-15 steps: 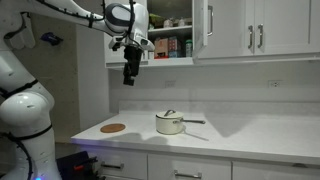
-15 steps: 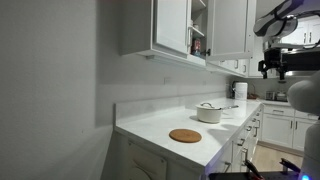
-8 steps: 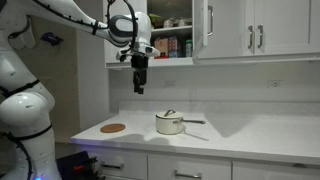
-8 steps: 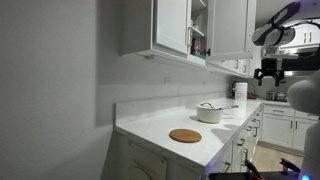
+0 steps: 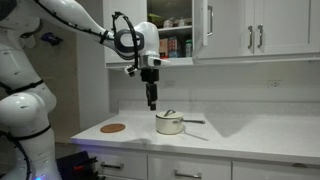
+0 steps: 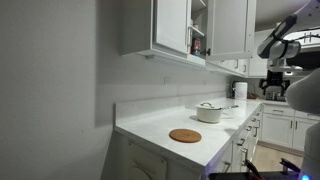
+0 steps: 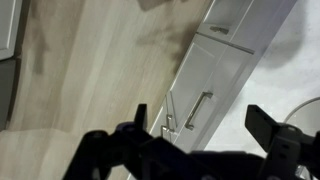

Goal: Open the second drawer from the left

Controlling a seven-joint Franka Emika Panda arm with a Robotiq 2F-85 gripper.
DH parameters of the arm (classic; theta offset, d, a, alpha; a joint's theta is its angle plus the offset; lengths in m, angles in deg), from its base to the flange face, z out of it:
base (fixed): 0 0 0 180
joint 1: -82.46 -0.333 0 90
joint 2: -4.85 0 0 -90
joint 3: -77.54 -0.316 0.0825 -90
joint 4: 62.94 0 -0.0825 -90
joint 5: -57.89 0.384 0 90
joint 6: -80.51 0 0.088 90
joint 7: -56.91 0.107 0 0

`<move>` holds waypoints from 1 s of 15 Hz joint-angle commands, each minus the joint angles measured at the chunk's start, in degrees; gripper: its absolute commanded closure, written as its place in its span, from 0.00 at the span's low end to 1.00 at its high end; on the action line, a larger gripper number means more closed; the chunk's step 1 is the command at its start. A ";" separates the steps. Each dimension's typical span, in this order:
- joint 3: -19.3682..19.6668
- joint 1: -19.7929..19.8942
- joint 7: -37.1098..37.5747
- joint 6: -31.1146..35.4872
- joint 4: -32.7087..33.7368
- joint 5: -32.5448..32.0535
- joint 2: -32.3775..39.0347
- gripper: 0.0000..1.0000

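The second drawer from the left (image 5: 188,170) is a white front with a short silver bar handle, shut, under the counter below the saucepan. In the wrist view its front (image 7: 205,85) lies straight below me, with the handle between my fingers. My gripper (image 5: 152,100) hangs fingers-down in front of the counter's edge, just left of the saucepan and well above the drawer. It also shows at the right edge of an exterior view (image 6: 274,88). In the wrist view the gripper (image 7: 200,118) is open and empty.
A white saucepan with lid and long handle (image 5: 172,123) stands on the white counter (image 5: 250,135). A round wooden trivet (image 5: 113,128) lies at its left. Look-alike drawers (image 5: 112,165) adjoin. Upper cabinets (image 5: 250,30) hang above. Wood floor (image 7: 80,70) lies in front.
The arm has swung right and down, from high near the open shelf to well above counter height, out in front of the counter. The gripper stays open. The drawer has not moved.
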 commanded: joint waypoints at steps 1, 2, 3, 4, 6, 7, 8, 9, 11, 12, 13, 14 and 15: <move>1.42 1.97 -0.50 5.83 -0.77 0.13 3.60 0.00; 1.91 2.33 -1.00 6.88 -0.71 -0.06 4.92 0.00; 2.45 2.49 -1.77 8.25 -0.73 0.05 6.31 0.00; 2.80 2.61 -2.47 9.14 -0.74 0.14 7.58 0.00; 3.30 2.69 -3.77 11.62 -0.92 0.31 10.16 0.00; 3.35 2.73 -4.40 12.57 -0.83 0.48 11.31 0.00; 3.46 2.60 -5.20 14.30 -0.99 0.96 12.82 0.00; 3.39 2.47 -5.65 15.51 -0.72 1.24 14.46 0.00; 3.06 2.27 -6.67 18.84 -0.86 1.42 17.83 0.00; 2.79 2.12 -7.06 20.75 -0.91 1.54 19.86 0.00; 2.45 2.01 -6.92 22.42 -0.65 1.74 21.85 0.00; 1.98 1.83 -6.89 24.67 -0.50 2.38 23.77 0.00; 1.46 1.76 -6.97 26.22 -0.05 3.42 25.55 0.00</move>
